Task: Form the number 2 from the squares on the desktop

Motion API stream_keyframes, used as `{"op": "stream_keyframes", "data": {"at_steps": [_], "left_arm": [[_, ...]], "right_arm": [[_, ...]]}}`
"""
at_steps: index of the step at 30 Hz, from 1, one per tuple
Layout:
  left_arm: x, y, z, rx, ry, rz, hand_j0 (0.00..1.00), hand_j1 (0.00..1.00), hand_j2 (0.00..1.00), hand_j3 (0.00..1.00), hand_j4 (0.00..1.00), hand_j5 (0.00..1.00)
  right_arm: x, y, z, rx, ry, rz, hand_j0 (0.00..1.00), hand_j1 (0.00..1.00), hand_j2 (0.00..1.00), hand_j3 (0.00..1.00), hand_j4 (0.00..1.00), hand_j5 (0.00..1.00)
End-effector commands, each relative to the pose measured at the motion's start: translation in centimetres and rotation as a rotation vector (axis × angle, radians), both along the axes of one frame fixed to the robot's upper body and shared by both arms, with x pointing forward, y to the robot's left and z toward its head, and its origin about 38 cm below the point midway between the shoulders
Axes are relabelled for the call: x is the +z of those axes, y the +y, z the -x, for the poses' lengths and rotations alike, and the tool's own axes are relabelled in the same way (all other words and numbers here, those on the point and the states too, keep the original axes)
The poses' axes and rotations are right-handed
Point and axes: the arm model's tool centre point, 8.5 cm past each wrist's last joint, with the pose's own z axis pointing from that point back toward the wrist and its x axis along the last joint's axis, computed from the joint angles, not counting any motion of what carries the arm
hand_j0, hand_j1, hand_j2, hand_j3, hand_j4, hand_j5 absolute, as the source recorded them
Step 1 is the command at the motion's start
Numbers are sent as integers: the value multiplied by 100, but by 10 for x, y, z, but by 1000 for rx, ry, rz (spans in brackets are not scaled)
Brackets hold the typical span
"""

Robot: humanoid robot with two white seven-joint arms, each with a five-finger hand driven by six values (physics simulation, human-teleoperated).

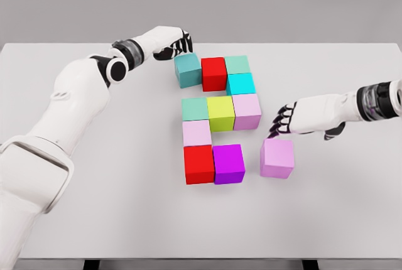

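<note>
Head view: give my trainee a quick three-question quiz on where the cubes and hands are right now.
1. True or false: the loose pink cube touches the purple cube.
2. Which hand is at the teal-blue cube: A) left hand, B) right hand?
3. What colour is the cube between the green cube and the pale pink cube in the middle row?

Key: 1. False, a gap of table separates them. 2. A. 3. Yellow-green.
</note>
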Motion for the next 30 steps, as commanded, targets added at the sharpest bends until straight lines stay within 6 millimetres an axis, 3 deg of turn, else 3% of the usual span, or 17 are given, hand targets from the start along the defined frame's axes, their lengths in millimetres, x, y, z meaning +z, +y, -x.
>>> {"op": "stream_keyframes", "data": {"at_steps": [1, 10, 15, 19, 30], "left_arm": [[-1, 0, 0, 2, -3, -15, 47, 47, 47, 47, 47, 47], [0, -2, 0, -18, -10, -53, 48, 48, 48, 48, 48, 48], [1, -1, 0, -23, -10, -55, 49, 49, 49, 49, 49, 49], [1, -1, 0, -28, -8, -57, 50, 50, 50, 50, 50, 50], [-1, -2, 2, -47, 10, -67, 51, 51, 51, 51, 51, 51]], "right_arm": [[-2, -8, -7, -37, 2, 4, 100, 100, 100, 100, 100, 100], [2, -25, -16, -86, -15, 27, 100, 100, 100, 100, 100, 100], [20, -42, -18, -120, -53, 42, 62, 62, 62, 62, 62, 62], [20, -51, -16, -137, -50, 50, 18, 18, 18, 18, 18, 18], [-3, -51, -9, -101, -34, 143, 11, 11, 11, 11, 11, 11]]}}
